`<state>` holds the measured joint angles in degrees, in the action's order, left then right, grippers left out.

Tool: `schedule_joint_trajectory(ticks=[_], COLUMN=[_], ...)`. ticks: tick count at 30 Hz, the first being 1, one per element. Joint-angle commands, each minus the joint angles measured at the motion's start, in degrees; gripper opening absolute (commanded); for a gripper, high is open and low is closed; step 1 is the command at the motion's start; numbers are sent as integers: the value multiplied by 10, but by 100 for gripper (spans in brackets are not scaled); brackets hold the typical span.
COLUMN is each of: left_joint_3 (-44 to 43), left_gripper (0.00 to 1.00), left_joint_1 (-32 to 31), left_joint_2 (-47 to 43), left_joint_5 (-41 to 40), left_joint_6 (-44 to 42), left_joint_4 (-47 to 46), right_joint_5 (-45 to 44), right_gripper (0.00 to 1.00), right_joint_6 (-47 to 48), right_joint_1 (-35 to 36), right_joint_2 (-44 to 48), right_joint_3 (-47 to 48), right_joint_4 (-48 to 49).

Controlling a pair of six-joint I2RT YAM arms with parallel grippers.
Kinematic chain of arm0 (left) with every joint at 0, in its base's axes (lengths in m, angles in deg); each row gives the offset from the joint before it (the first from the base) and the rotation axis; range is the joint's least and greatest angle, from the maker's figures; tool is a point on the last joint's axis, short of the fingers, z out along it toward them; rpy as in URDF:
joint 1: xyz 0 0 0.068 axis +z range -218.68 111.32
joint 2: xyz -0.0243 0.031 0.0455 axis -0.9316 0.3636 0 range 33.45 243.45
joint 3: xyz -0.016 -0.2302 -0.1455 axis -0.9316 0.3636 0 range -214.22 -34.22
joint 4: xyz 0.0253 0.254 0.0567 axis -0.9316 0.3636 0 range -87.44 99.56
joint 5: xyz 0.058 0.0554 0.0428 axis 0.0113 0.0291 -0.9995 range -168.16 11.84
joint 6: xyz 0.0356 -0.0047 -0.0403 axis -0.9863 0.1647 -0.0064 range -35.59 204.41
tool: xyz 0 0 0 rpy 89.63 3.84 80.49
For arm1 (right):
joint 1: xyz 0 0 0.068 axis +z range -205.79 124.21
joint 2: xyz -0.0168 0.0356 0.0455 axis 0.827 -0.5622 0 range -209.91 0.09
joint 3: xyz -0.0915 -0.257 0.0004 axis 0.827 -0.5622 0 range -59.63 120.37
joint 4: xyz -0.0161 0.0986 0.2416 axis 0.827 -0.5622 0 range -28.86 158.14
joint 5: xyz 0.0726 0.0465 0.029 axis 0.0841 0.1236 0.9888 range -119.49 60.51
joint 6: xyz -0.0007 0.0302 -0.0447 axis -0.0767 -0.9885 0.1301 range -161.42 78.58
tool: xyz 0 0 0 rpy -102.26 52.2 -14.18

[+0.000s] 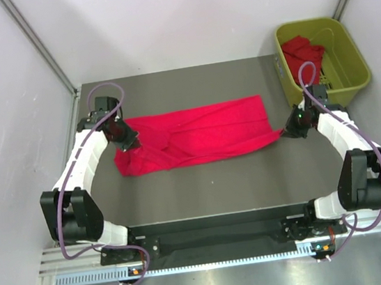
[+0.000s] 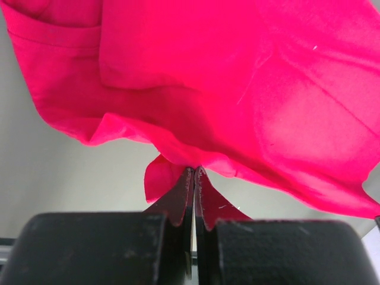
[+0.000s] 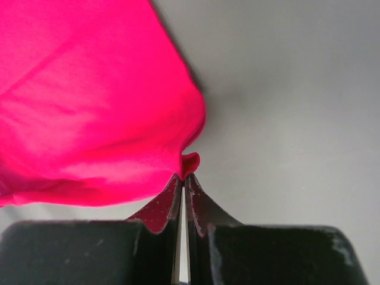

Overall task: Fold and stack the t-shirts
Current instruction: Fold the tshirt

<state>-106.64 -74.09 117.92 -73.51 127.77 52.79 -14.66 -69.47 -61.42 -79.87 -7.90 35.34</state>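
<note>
Across the middle of the worktop (image 1: 211, 189) lies one red t-shirt (image 1: 203, 132), creased and stretched left to right. The left end effector (image 1: 133, 143) is clenched on its left end; the right end effector (image 1: 286, 132) is clenched on its right corner. At the far right corner, a second red t-shirt (image 1: 303, 50) sits crumpled inside the yellow-green basket (image 1: 355, 57)

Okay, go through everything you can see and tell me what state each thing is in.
t-shirt on the table: spread out lengthwise, rumpled, pinched at both ends.
left gripper: shut on that shirt's left end.
right gripper: shut on its right corner.
t-shirt in the basket: crumpled, unfolded.
basket: upright.
</note>
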Motion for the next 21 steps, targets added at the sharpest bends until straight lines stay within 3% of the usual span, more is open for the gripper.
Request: schedule_joint_trajectory(ticks=[1, 9, 21], left_joint_3=[-26, -72, -116], left_gripper=[0, 0, 0], left_joint_1=[6, 39, 45], left_joint_2=[-10, 24, 107], left_joint_5=[-8, -12, 20], left_joint_6=[4, 5, 15], left_joint_4=[-43, -66, -100], right_joint_5=[-42, -86, -111], right_gripper=[0, 0, 0], right_joint_6=[5, 5, 40], right_joint_1=[25, 74, 83], right_joint_2=[-13, -85, -211], right_joint_3=[69, 123, 263], right_joint_4=[-2, -3, -46])
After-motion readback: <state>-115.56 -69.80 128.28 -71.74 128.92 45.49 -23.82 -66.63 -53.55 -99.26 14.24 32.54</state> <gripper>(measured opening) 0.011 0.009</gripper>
